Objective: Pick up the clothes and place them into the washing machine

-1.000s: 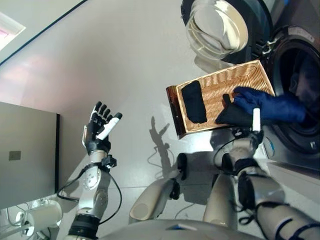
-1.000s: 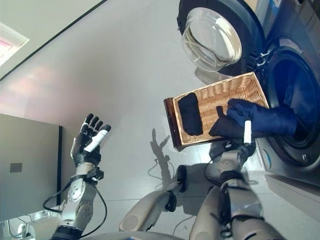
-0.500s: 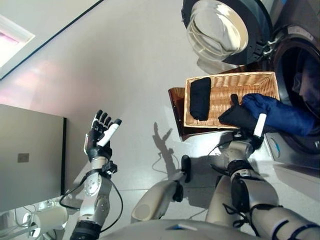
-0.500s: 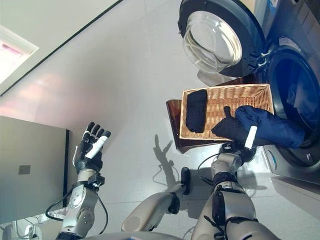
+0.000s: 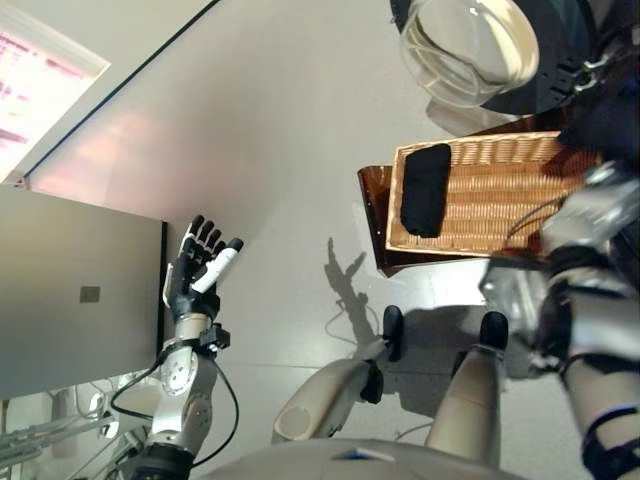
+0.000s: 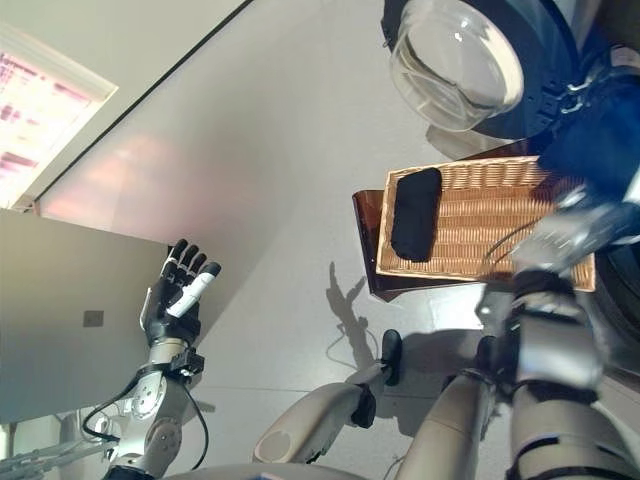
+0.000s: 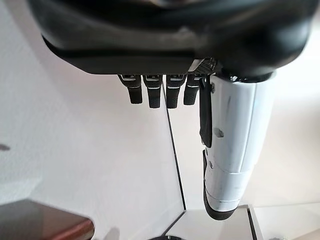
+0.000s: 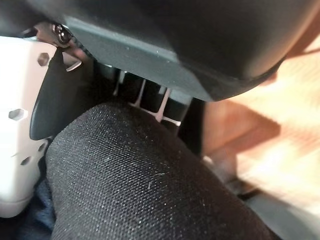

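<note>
The left robot hand [image 5: 200, 268] is raised over the floor [image 5: 280, 150] beside a grey cabinet [image 5: 80, 290], fingers straight and spread, holding nothing. A wicker basket [image 5: 490, 200] sits below the washing machine door [image 5: 470, 50]; a folded black garment [image 5: 424, 190] lies at its left end. The right robot hand [image 8: 30, 145], at the basket's right edge, is closed around dark cloth [image 8: 145, 185].

You cannot see the right hand [image 8: 150, 40] fingers in full: dark cloth [image 8: 145, 185] partly covers them in the wrist view. The washing machine door [image 5: 480, 50] is cut off at the upper right frame edge. The wicker basket [image 5: 500, 200] is partly hidden behind the right arm.
</note>
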{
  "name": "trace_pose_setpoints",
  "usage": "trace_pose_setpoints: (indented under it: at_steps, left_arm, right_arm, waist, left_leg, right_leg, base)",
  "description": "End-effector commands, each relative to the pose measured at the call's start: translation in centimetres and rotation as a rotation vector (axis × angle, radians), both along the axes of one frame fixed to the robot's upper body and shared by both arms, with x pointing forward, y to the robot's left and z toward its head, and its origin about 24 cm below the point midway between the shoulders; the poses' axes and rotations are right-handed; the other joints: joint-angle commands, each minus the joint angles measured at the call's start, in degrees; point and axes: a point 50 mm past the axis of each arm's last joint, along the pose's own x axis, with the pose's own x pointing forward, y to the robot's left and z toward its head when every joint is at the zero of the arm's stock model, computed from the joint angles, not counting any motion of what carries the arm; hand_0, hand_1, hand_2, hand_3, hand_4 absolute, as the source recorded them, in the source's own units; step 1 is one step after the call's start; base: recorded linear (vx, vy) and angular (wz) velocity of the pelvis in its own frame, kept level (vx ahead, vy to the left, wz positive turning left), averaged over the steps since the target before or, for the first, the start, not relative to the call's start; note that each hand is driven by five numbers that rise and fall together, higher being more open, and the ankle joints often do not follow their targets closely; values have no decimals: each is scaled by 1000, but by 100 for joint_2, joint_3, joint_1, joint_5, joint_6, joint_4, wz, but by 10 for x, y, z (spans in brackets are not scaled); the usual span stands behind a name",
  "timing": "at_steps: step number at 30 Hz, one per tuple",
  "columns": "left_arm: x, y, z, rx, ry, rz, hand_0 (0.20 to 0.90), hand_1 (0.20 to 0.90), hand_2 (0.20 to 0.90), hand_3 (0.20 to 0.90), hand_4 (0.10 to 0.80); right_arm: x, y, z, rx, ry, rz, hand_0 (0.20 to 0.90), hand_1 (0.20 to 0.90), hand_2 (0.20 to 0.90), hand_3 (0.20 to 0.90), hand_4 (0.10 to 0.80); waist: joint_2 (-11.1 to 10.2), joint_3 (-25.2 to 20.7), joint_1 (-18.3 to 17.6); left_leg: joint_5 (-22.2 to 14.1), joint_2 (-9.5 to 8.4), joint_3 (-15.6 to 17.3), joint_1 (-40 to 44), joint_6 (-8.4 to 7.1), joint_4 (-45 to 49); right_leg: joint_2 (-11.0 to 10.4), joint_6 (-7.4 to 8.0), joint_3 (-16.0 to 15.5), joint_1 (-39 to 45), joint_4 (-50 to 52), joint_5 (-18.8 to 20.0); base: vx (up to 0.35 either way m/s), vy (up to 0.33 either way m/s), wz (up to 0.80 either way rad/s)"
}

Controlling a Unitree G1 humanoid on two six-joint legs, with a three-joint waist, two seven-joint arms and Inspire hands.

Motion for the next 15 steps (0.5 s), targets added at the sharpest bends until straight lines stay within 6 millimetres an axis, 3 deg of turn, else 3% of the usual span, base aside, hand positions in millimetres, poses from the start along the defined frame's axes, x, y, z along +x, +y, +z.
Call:
trace_pose_setpoints:
  at_steps: [1, 4, 10, 15]
  left_arm:
    - [8, 25, 42, 100, -214, 66, 900, 900, 900, 900, 800]
    - [8, 23, 37, 71, -189, 80, 900, 900, 900, 900, 800]
    - [8, 20, 34, 19, -194, 103, 900, 900, 900, 900, 800]
    - [8, 18, 29, 4, -179, 103, 900, 900, 900, 900, 800]
  right_arm:
    - [-46, 29, 199, -729, -337, -110, 900, 900, 900, 900, 800]
    - [-36, 38, 189, -749, -312, -68, 900, 900, 900, 900, 800]
    - [-13, 31, 131, -655, -210, 5, 900, 900, 900, 900, 800]
    - [-1, 32, 96, -620, -136, 58, 900, 900, 900, 900, 800]
  waist:
    - [-110, -172, 47]
    - [-89, -160, -42]
    - [21, -192, -143]
    - [42, -184, -198]
  left_leg:
    - [-168, -14, -202, -299, -377, 196]
    - [-151, -17, -202, -249, -387, 123]
    - [-230, -51, -120, -182, -347, 129]
    - [-223, -66, -94, -152, -344, 112]
  right_leg:
    - [165, -299, -335, 593, -609, -185]
    - [179, -310, -329, 603, -581, -210]
    - [219, -307, -289, 676, -685, -178]
    - [198, -301, -299, 734, -734, -148]
  base:
    - [35, 32, -1]
    - [55, 4, -3]
    - [29, 21, -3]
    - [-5, 10, -2]
